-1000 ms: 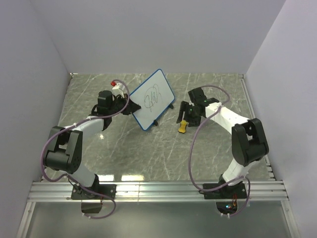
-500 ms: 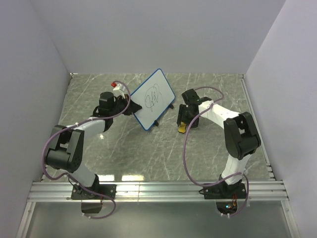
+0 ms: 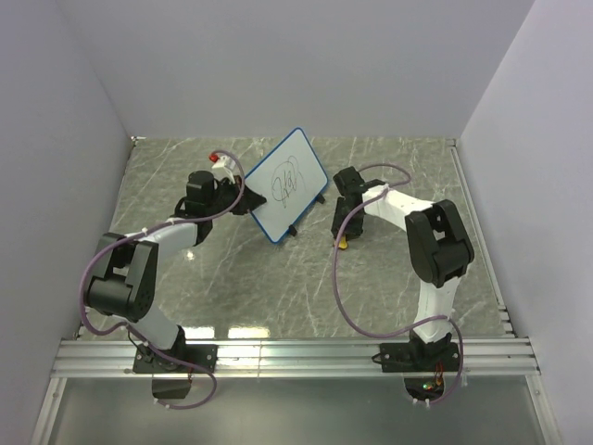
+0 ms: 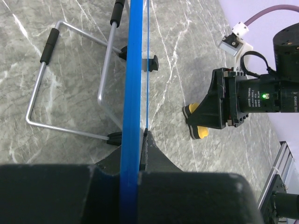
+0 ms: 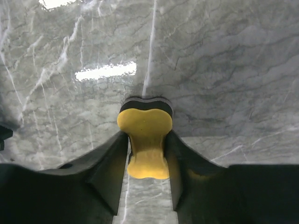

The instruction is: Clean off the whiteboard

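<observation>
Presently my left gripper (image 4: 133,154) clamps the scribbled whiteboard (image 3: 285,185) by its blue frame; my right gripper (image 5: 147,158) pinches the yellow eraser (image 5: 145,123) lying on the marble table (image 5: 224,70).

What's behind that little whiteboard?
A bent wire stand with black tips props the whiteboard on the table. From above, the board covers it.
</observation>
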Robot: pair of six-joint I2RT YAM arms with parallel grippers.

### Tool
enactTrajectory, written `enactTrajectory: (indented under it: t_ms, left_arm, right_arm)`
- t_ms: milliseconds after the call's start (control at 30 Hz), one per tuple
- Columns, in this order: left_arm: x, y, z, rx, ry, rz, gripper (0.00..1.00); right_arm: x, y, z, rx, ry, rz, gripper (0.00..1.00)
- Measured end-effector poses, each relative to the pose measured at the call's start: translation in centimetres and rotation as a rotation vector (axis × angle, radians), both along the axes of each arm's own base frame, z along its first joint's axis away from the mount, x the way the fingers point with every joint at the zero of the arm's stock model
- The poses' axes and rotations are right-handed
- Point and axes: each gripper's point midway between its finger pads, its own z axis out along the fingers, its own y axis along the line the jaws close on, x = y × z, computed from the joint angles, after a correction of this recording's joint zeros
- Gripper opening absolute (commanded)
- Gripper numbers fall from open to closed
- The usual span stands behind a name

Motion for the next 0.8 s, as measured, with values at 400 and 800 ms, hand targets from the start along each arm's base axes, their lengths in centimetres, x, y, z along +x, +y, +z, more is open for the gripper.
enactTrajectory:
  t_ms: [400,800]
  left_arm:
    - [0.0,-0.2,0.0,-0.004,0.006,0.009,0.0]
    - [0.6,-0.9,-0.6,-0.051,0.045,0.058,0.0]
  right_arm:
    - [0.4,-0.3,1.2,-0.03,0.002,-0.007,0.0]
    - [6.2,7.0,11.8,0.308,-0.237,0.122,0.0]
